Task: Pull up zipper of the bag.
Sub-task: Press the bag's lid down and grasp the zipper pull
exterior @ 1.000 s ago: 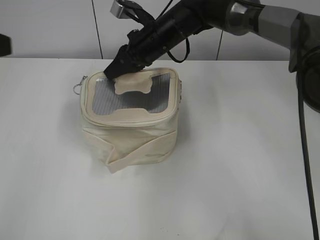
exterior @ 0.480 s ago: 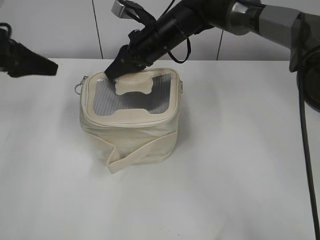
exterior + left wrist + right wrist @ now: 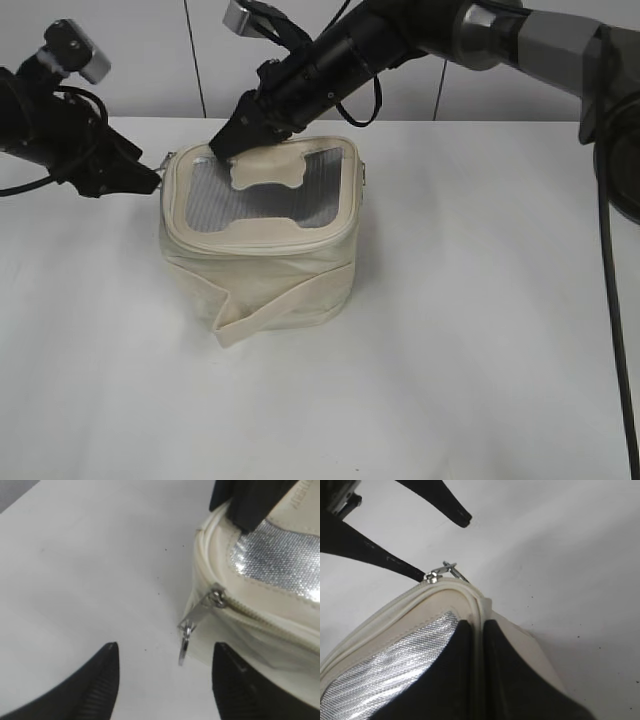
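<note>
Left pincer point(image 3: 162, 680) gapes astride the zipper point(image 3: 192, 625); right pincer point(image 3: 228, 142) clamps bag point(image 3: 262, 245) rim.

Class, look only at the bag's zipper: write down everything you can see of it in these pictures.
The zipper is a thin cream track with fine pale teeth, running along the bag just below its top rim. At the bag's corner sits a small silver metal slider; a flat tab and round ring pull hang from it, tilted outward over the table. The left gripper is open around the ring, its fingers not touching it.
</note>
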Action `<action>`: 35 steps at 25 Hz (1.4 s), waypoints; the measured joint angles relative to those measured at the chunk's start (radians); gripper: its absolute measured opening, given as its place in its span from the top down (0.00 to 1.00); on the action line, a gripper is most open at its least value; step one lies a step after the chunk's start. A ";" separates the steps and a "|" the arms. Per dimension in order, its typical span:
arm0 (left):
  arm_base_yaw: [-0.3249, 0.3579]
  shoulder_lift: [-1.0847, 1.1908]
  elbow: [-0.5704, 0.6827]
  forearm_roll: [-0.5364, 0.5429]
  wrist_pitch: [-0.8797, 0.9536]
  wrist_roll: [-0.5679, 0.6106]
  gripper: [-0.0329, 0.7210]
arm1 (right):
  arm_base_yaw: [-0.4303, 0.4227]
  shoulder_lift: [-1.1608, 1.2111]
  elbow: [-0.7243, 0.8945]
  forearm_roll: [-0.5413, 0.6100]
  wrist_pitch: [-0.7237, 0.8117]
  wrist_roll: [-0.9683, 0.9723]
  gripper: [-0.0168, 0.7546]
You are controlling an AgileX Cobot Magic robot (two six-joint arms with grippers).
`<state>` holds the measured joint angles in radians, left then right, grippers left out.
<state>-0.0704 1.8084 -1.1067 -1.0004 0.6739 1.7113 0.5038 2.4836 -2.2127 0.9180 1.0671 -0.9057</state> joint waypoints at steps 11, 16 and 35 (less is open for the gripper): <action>-0.059 0.025 0.000 0.029 -0.124 0.026 0.35 | 0.000 0.000 0.000 0.001 0.001 0.002 0.92; -0.070 0.051 0.000 0.028 -0.134 0.028 0.35 | 0.000 0.000 0.000 0.001 0.001 0.002 0.92; -0.101 0.024 0.021 0.097 -0.148 -0.100 0.94 | -0.007 0.000 0.000 -0.001 -0.003 0.069 0.92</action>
<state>-0.1712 1.8328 -1.0855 -0.9030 0.5262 1.6116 0.4973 2.4836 -2.2127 0.9172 1.0636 -0.8365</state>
